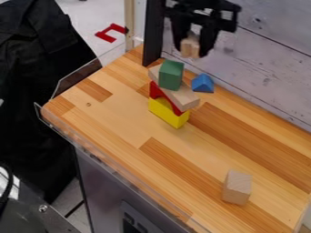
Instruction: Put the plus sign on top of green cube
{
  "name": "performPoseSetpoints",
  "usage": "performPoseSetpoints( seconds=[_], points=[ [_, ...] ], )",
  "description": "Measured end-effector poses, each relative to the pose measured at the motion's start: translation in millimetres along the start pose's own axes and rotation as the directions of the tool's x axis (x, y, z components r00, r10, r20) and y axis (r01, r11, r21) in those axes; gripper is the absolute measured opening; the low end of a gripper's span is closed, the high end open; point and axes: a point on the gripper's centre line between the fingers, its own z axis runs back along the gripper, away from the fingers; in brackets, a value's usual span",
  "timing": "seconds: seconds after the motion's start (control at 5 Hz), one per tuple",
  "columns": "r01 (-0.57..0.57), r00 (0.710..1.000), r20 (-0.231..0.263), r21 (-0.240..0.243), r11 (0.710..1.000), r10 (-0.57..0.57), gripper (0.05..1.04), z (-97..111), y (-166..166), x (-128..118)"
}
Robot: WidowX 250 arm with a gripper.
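Camera view: claw (193, 50) holds 1 wooden piece (187, 47).

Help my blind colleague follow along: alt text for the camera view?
A black gripper holds a pale wooden piece near a stack: green block on wooden plank on red arch on yellow block. A blue wedge and a wooden block stand separately.

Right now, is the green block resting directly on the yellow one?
No, the green block rests on the pale plank, above the red piece and yellow block.
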Motion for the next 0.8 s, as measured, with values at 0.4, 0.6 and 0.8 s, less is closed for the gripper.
performPoseSetpoints(
  seconds=[0.4,0.6,0.8],
  points=[
    [-0.098,0.995,-0.039,-0.046,0.994,0.096,0.461,3.7,34.4,-3.4],
    [-0.107,0.993,-0.059,-0.053,0.993,0.104,0.461,1.0,37.9,-7.6],
    [-0.088,0.993,-0.082,-0.061,0.994,0.083,0.461,-3.5,31.0,-12.6]
  ],
)
